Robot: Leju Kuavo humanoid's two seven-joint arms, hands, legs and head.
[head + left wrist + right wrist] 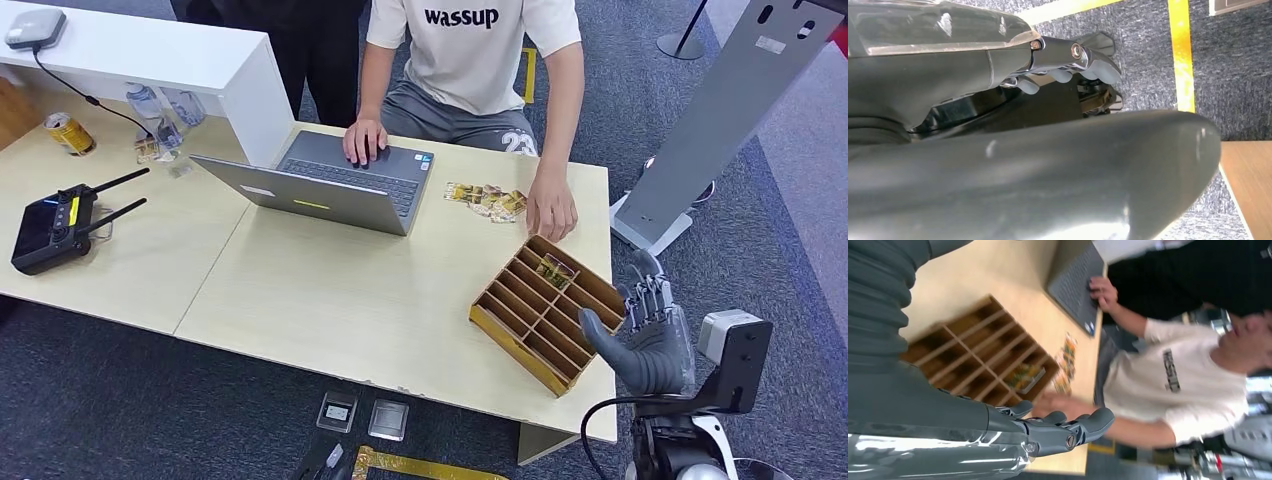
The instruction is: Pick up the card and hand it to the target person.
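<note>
A gold-patterned card stands in a far slot of the wooden divided box at the table's near right corner. More such cards lie loose on the table beside the resting hand of the person in the white T-shirt seated across. My right hand hangs just right of the box, fingers straight and apart, holding nothing. The right wrist view shows that hand near the box, its card and the loose cards. My left hand hangs over the carpet, holding nothing.
An open grey laptop sits mid-table with the person's other hand on it. A black controller, a can and plastic bottles lie at the left by a white shelf. A grey stand rises at right.
</note>
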